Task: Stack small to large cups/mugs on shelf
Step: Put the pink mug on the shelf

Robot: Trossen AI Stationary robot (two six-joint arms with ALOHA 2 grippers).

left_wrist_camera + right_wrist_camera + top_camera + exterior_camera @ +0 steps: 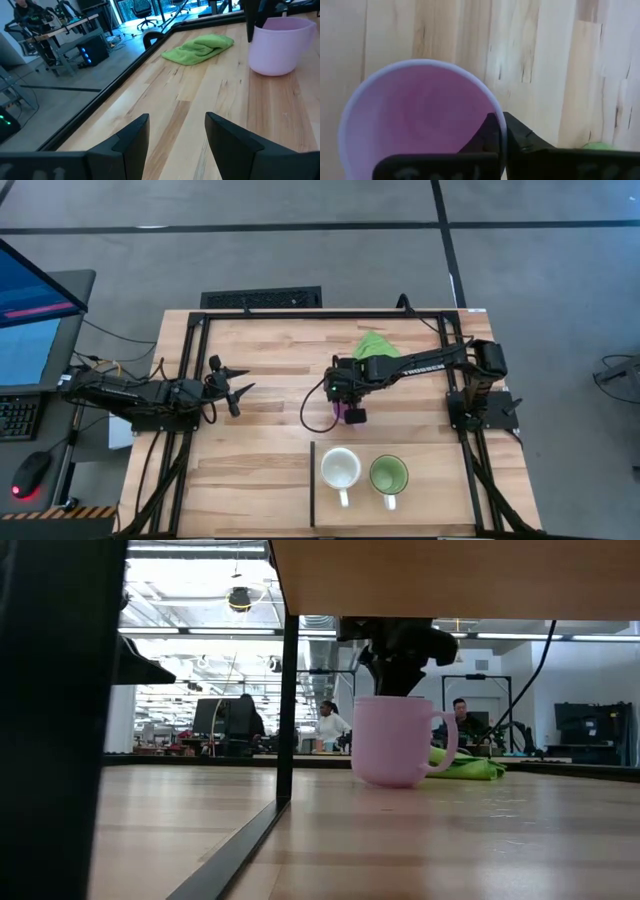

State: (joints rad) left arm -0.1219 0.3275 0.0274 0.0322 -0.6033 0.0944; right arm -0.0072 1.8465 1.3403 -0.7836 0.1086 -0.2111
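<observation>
A light purple mug [395,740] stands upright near the table's middle, its handle [450,740] away from the green cloth [465,765]. My right gripper [501,125] comes down on it from above and is shut on its rim; it also shows in the high view [348,408]. A white mug [340,470] and a green mug [388,475] stand side by side on the shelf section [440,510], near the table's front edge, handles toward the near edge. My left gripper [232,388] is open and empty over the table's left part. My right gripper pinches the purple mug's rim wall [504,131], one finger inside the mug [487,132] and one outside [522,137]. The fingers point down from above. The mug stays upright, and its base [392,780] seems to rest on the table.
A thin black strip [312,480] marks the shelf section's left edge. The green cloth [375,345] lies crumpled on the table behind the purple mug. A black frame [320,312] runs around the table. People sit in the room beyond the far edge [330,725].
</observation>
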